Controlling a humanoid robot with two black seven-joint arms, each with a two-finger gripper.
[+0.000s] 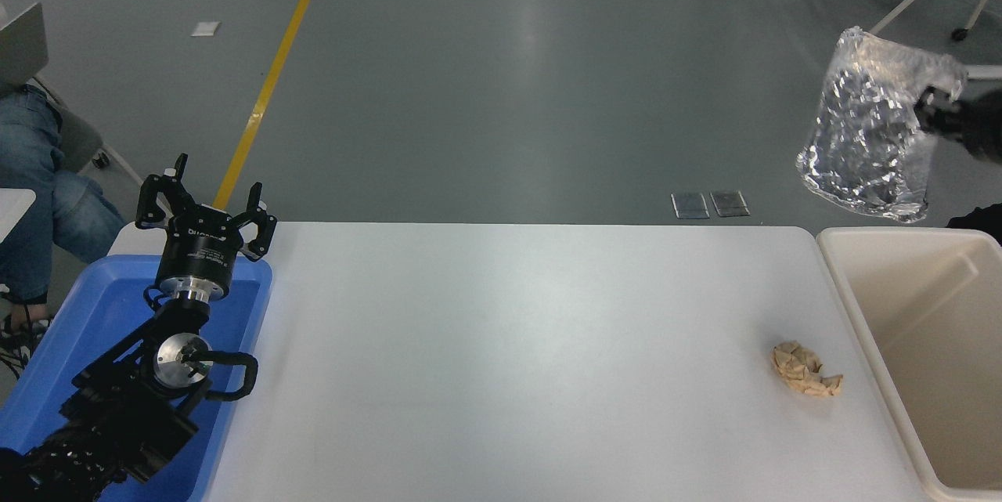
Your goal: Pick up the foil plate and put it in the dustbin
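Foil plate [865,126], crinkled silver and oblong, hangs tilted on edge at two o'clock, above the far rim of the smooth beige dustbin [861,306]. The right gripper [935,106] has its fingers clamped on the plate's edge. A tan paper wad [806,370] lies on the white counter [509,345]. The left gripper [205,208], fingers spread wide, hovers over a blue tub [94,306] at eight o'clock.
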